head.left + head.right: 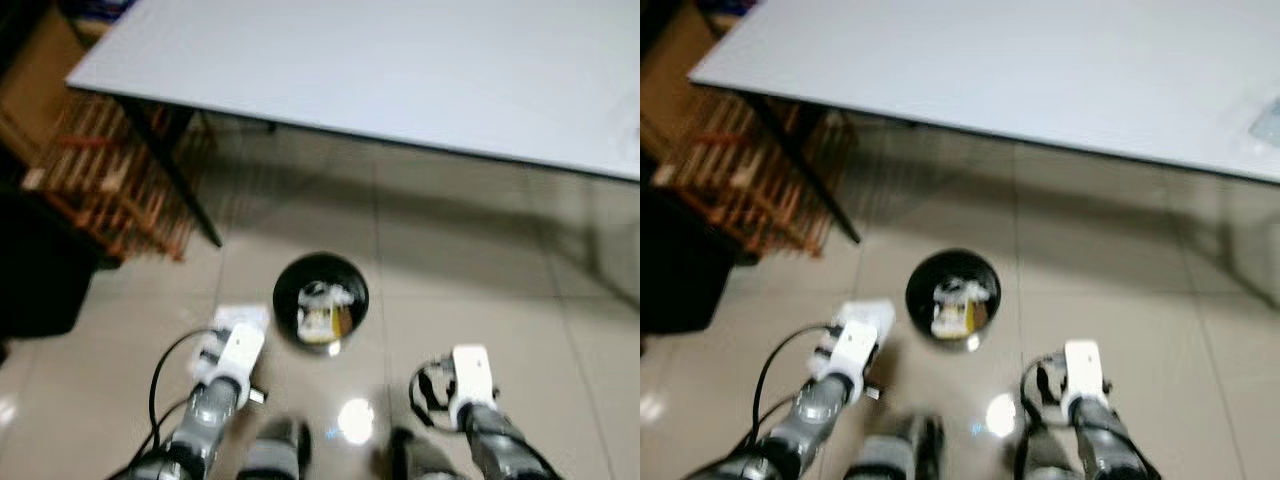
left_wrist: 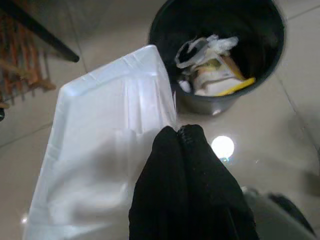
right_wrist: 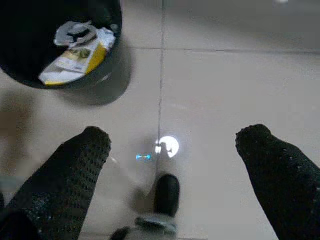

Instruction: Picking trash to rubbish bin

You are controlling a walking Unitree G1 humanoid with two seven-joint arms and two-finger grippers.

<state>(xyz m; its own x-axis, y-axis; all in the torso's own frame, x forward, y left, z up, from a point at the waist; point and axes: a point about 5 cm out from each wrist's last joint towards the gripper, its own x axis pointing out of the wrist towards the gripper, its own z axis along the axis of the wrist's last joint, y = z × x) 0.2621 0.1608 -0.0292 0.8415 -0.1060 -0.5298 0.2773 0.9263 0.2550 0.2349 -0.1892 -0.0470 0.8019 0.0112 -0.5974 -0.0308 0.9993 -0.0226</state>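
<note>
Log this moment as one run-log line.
left claw: shut on white tray | right claw: open, empty | black bin: trash inside | tray beside bin, not in

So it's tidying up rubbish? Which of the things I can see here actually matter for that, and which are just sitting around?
Part of the job:
- white foam tray, pinched in the left gripper
- black rubbish bin on the floor, already holding trash
- right gripper, open, holding nothing

Just lying about:
- grey table
- wooden rack beside the table leg
- cardboard box
</note>
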